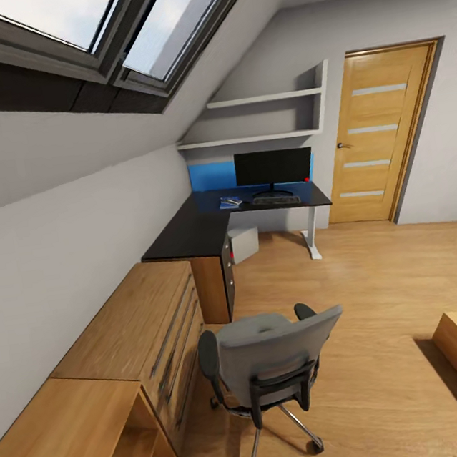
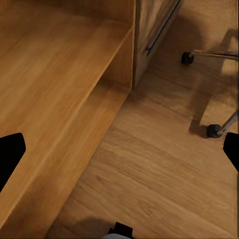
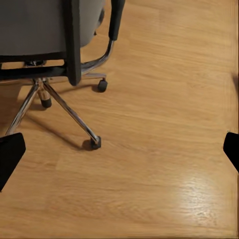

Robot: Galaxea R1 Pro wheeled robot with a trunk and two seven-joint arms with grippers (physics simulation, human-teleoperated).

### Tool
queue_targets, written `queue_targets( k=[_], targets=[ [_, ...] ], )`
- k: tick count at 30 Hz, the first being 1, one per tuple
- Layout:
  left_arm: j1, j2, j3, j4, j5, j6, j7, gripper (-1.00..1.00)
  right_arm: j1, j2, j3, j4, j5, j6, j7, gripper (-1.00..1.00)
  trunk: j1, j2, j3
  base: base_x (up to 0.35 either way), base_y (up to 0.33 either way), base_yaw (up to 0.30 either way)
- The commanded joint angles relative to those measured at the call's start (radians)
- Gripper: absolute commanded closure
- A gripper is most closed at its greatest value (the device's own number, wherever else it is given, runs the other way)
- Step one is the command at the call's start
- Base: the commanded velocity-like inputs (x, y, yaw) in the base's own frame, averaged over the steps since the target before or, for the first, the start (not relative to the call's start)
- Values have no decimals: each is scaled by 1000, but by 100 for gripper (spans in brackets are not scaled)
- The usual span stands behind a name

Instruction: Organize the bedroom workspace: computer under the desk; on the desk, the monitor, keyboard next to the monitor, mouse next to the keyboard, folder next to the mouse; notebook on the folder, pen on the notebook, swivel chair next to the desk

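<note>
**Well back from the desk, chair in front**

Centre frame in the head view, the desk (image 1: 186, 234) shows a matt black L-shaped top on a white leg. On it stand the monitor (image 1: 273, 167) and, before its foot, the keyboard (image 1: 276, 199); left of that lies the blue folder (image 1: 230, 202) with something small and pale on top, too tiny to name. The computer (image 1: 244, 243), a pale grey box, sits under the top beside the drawer unit (image 1: 228, 275). The chair (image 1: 275, 359), grey cloth with black arms and chrome legs, fills the lower middle, its seat hidden behind the back. A wooden bench (image 1: 112, 388) runs along the lower left, its open shelf bare.

The left gripper (image 2: 119, 152) and right gripper (image 3: 119, 152) each show black fingertips at opposite frame edges, spread wide, holding nothing, over wood floor (image 3: 164, 164).
</note>
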Motion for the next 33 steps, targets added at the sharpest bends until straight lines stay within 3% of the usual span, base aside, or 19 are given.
queue_targets(
  k=[1, 14, 33],
  targets=[
    [0, 1, -9, -1, 1, -2, 9, -100, -1, 0, 9, 0, -4, -1, -6, -100, 1, -2, -2, 0, 7, -261],
    [0, 1, -10, -1, 1, -2, 9, -100, -1, 0, 9, 0, -4, -2, -6, -100, 1, -2, -2, -154, 138, -264],
    [0, 1, -10, -1, 1, -2, 9, -100, -1, 0, 10, 0, -4, -2, -6, -100, 1, -2, -2, -12, 23, -265]
  ],
)
